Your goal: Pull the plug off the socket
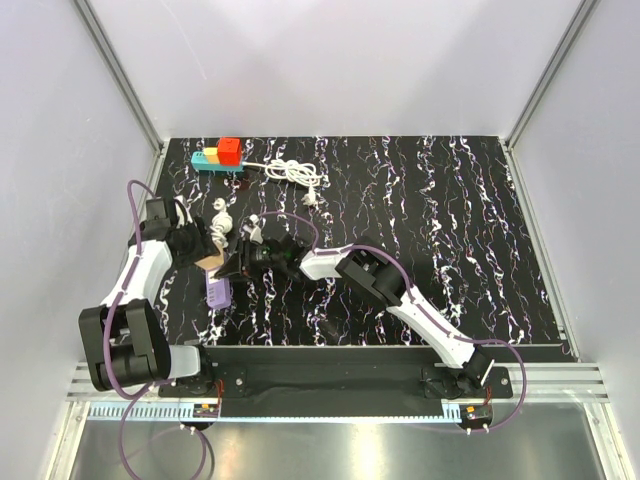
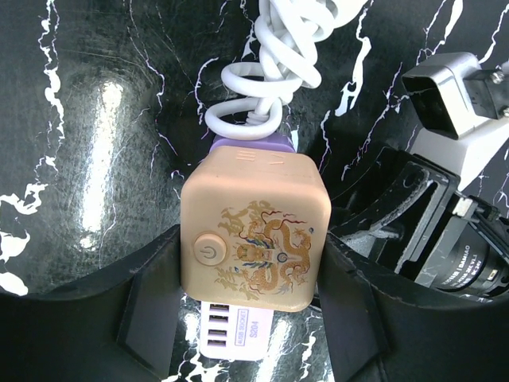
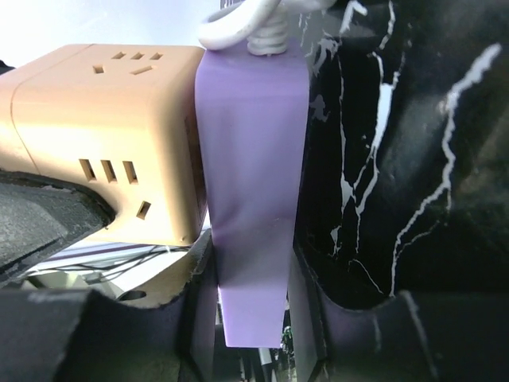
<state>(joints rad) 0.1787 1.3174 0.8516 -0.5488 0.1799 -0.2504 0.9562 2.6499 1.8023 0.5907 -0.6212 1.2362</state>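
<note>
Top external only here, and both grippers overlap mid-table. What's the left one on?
Observer: The left gripper is shut on a peach cube, gripping two opposite sides.
Operator: Right one?
Observer: The right gripper clamps the purple strip that the cube sits on.
Operator: Cube seated?
Observer: Not quite. In the right wrist view it lies slightly tilted against the strip, with a narrow gap showing toward the lower end.
</note>
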